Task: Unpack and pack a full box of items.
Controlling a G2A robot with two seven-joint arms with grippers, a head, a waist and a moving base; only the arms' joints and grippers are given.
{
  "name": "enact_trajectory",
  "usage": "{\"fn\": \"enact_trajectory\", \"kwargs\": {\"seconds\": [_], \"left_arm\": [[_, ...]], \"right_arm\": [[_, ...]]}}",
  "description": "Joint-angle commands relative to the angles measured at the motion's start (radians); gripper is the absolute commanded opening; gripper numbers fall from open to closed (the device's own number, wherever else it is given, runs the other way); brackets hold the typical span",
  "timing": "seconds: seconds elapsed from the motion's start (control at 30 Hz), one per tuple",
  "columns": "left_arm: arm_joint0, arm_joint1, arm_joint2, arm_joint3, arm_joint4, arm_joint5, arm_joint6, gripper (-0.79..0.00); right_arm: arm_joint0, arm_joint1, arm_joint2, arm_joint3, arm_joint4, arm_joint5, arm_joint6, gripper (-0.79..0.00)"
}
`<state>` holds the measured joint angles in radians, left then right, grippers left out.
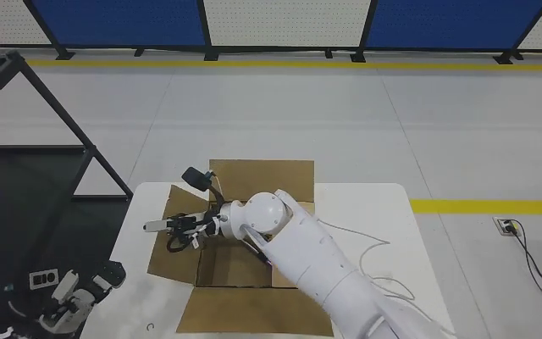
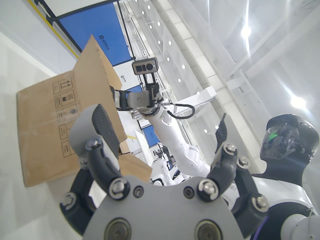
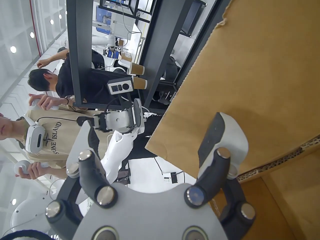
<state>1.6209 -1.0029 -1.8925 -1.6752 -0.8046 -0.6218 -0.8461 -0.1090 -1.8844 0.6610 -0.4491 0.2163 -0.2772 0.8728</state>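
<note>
An open cardboard box (image 1: 262,178) stands on the white table (image 1: 373,212) with its flaps spread out. My right arm lies across the box, and my right gripper (image 1: 167,229) is at the left flap (image 1: 174,254), open. In the right wrist view the flap (image 3: 250,76) rises beside one finger (image 3: 220,136), its edge between the spread fingers of the right gripper (image 3: 152,126). The arm hides most of the box's inside. My left gripper (image 1: 89,284) hangs open and holding nothing off the table's front left corner. From the left gripper (image 2: 162,128), the box side (image 2: 45,126) shows.
A black metal rack (image 1: 51,195) stands left of the table, with paper cups (image 3: 136,69) on a shelf. A thin white cable (image 1: 364,246) trails over the table's right half. Bare floor with yellow lines (image 1: 474,206) lies beyond.
</note>
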Motion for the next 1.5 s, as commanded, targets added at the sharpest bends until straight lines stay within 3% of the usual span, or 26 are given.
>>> {"fn": "enact_trajectory", "kwargs": {"seconds": [0.0, 0.4, 0.63, 0.83, 1.13, 1.47], "left_arm": [[0.004, -0.003, 0.012, -0.018, -0.006, -0.005, -0.009, 0.0], [0.014, -0.01, 0.027, -0.032, -0.036, 0.033, -0.071, 0.0], [-0.062, -0.011, 0.083, 0.039, 0.023, 0.135, -0.057, 0.0], [-0.121, -0.014, 0.125, 0.094, 0.045, 0.17, -0.05, 0.0], [-0.155, -0.016, 0.138, 0.12, 0.071, 0.199, -0.047, 0.0], [-0.178, -0.014, 0.164, 0.131, 0.175, 0.291, -0.015, 0.0]], "right_arm": [[0.002, -0.013, -0.007, 0.021, -0.007, 0.008, -0.027, 0.0], [0.011, -0.069, -0.018, 0.118, -0.023, 0.025, -0.08, 0.0], [0.016, -0.084, -0.004, 0.156, -0.018, 0.011, -0.068, 0.0], [0.023, -0.088, 0.012, 0.164, -0.018, -0.033, -0.063, 0.0], [0.056, -0.06, 0.055, 0.146, -0.045, -0.15, -0.109, 0.0], [0.053, 0.022, 0.141, 0.08, -0.094, -0.248, -0.176, 0.0]]}}
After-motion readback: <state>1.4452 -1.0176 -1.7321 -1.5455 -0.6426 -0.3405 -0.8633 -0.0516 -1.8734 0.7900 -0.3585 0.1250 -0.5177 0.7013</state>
